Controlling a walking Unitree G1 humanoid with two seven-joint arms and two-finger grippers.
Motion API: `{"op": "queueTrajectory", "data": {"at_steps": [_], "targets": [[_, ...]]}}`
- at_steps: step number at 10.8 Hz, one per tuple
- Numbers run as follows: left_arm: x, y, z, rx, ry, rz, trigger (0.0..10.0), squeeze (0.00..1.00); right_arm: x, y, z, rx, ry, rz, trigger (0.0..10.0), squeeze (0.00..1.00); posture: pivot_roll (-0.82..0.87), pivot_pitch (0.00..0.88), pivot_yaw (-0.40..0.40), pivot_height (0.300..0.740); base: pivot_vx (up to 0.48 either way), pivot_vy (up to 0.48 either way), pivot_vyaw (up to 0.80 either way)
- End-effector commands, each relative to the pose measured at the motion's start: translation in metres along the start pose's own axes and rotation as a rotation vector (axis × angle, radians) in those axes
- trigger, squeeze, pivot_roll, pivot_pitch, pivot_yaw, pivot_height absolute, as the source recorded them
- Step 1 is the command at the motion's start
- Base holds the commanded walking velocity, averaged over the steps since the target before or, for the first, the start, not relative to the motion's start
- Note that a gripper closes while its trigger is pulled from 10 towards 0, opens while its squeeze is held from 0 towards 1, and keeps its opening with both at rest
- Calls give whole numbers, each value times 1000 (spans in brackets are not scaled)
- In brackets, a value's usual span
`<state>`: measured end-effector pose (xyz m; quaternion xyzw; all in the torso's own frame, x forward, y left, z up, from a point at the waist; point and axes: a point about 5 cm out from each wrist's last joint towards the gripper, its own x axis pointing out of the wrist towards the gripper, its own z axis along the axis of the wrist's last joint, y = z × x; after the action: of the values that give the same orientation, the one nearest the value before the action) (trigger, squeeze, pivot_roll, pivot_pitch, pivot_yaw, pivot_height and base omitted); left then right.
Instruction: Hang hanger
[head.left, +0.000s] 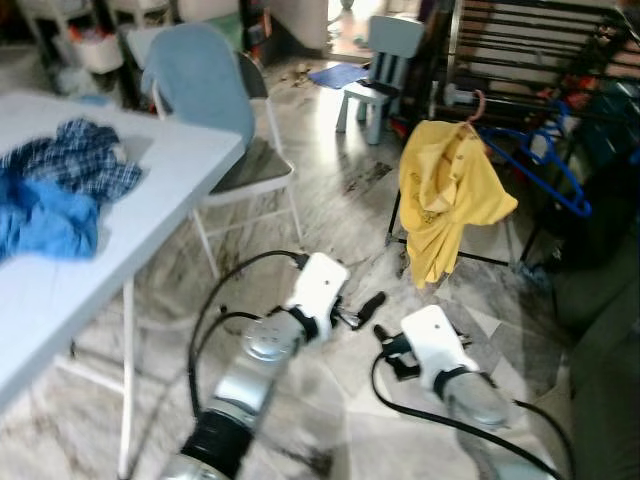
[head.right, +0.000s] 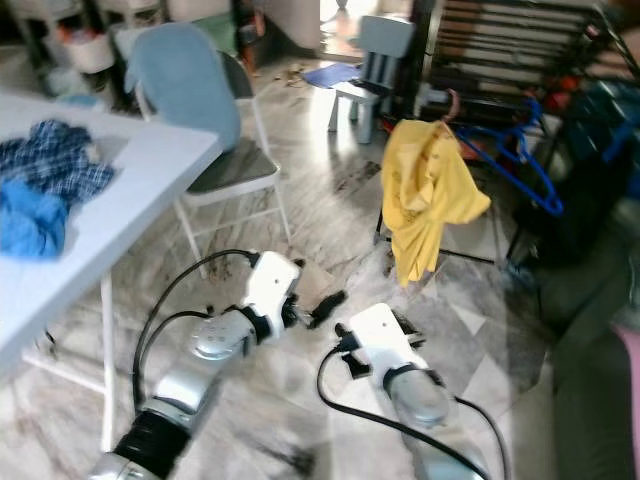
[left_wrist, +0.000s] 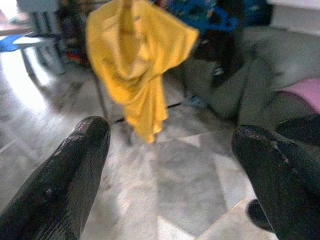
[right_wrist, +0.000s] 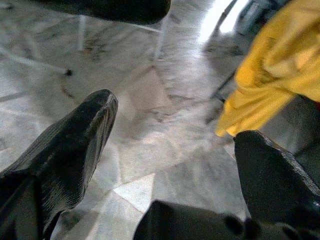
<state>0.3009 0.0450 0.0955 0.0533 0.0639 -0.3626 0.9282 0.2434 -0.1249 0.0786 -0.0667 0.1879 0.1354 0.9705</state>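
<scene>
So the yellow shirt (head.left: 448, 195) is already up on its pink hanger (head.left: 475, 108), hooked onto the dark drying rack (head.left: 530, 45) at the far right, with a couple of blue hangers (head.left: 545, 160) dangling just beside it to the right. Both arms are held low over the marble floor (head.left: 340, 215), nothing in either one. The left gripper (left_wrist: 170, 165) has its fingers spread wide apart and the shirt shows between them; the right gripper (right_wrist: 175, 165) is spread open too, with the shirt's hem off to one side. There's open floor between the grippers and the rack. On the left a white folding table (head.left: 120, 220) carries a blue cloth (head.left: 45, 222) and a plaid one (head.left: 75, 160), its edge close by the left arm. A grey folding chair (head.left: 215, 110) stands behind it, and a small pale-blue chair (head.left: 385, 65) sits farther back.
</scene>
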Motion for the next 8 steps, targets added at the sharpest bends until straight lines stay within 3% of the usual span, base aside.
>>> {"op": "queueTrajectory", "data": {"at_steps": [1,6,8], "targets": [[1,0,3,-7,-7,2,10000,0,-1,-2,0,-3,2,0,10000,0,11,0,-52,740,0,-292,0],[1,-1,2,-7,-1,-3,10000,0,0,1,0,-9,5,17,10000,0,9,0,-52,740,0,-265,0],[1,1,3,7,-4,27,10000,0,0,0,-1,-7,8,11,10000,0,10,0,-54,740,0,0,0]]}}
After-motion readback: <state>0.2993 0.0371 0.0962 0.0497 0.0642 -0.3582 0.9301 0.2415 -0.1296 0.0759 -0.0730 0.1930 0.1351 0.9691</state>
